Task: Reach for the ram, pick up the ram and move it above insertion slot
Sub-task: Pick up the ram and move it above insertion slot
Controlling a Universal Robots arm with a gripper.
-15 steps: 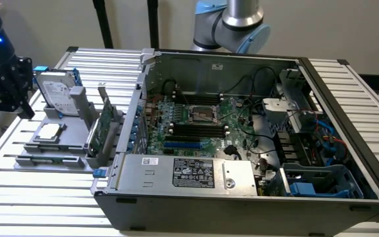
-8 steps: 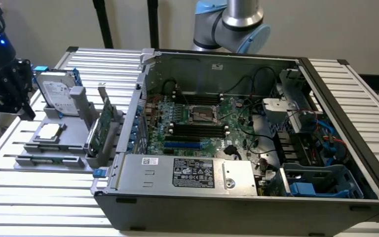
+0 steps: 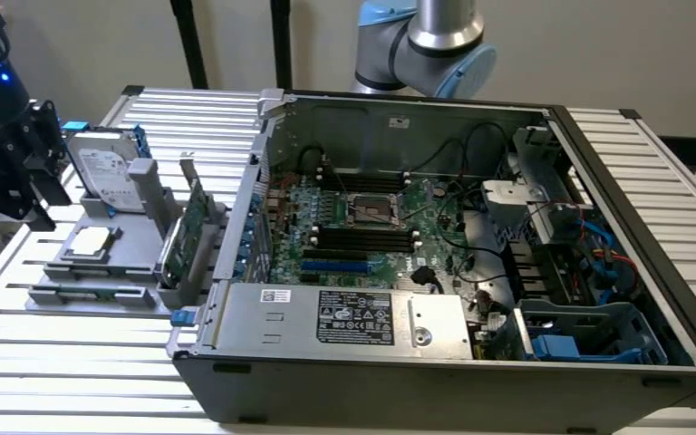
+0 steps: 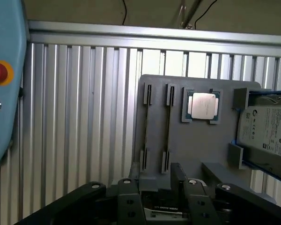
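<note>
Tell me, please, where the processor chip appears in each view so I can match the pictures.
Exterior view: the processor chip lies flat on the gray tray, at the exterior view's left of the computer case.
Wrist view: the chip lies on that tray, next to the hard drive.
Shared landmark: the hard drive beside it.

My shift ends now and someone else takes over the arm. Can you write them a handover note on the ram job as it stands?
Gripper: at the edge of the grey tray, not on the ram.
Ram: standing on edge in its holder on the tray, beside the CPU, untouched.
Insertion slots: the black slots on the motherboard inside the open case.
Done: nothing shows as done so far.
Left: the ram is not yet gripped, not lifted and not above a slot.
</note>
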